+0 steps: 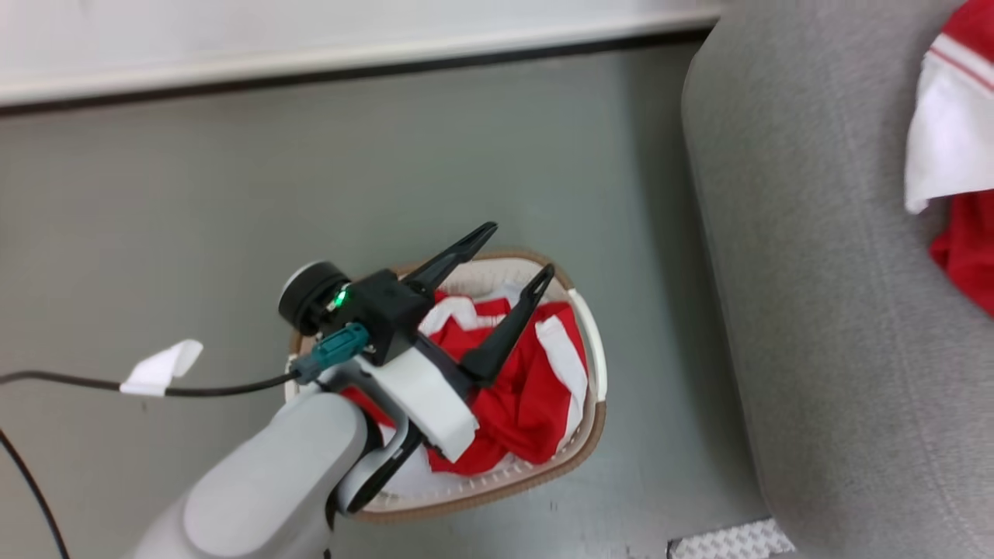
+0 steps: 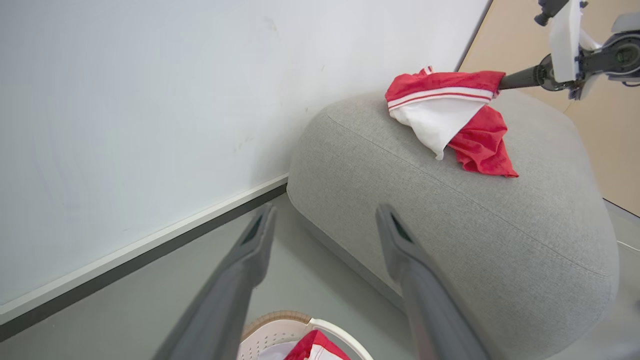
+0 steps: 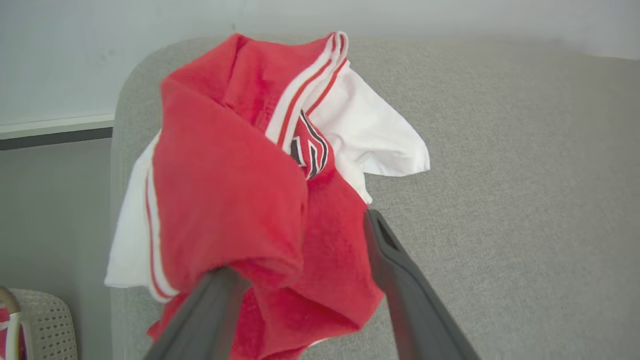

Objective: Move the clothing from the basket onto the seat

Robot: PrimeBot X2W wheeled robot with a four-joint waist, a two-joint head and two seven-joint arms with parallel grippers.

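Observation:
The cream basket [image 1: 594, 419] with a brown rim stands on the grey floor and holds crumpled red and white clothing [image 1: 536, 388]. My left gripper [image 1: 519, 248] hovers over it, open and empty, fingers pointing toward the seat [image 1: 839, 310]. In the left wrist view its fingers [image 2: 326, 212] are spread above the basket rim [image 2: 280, 330]. Another red and white garment [image 2: 450, 115] lies on the grey seat [image 2: 450, 225], with my right gripper [image 2: 515, 80] at its edge. In the right wrist view that gripper [image 3: 297, 245] is open, and the garment [image 3: 225, 175] lies bunched between the fingers, draped over the left one.
A black cable with a white tape tag [image 1: 163, 369] runs from my left gripper's wrist, above the floor left of the basket. A white wall with a dark baseboard [image 1: 349, 66] bounds the far side. A textured metal plate [image 1: 730, 543] lies by the seat's near corner.

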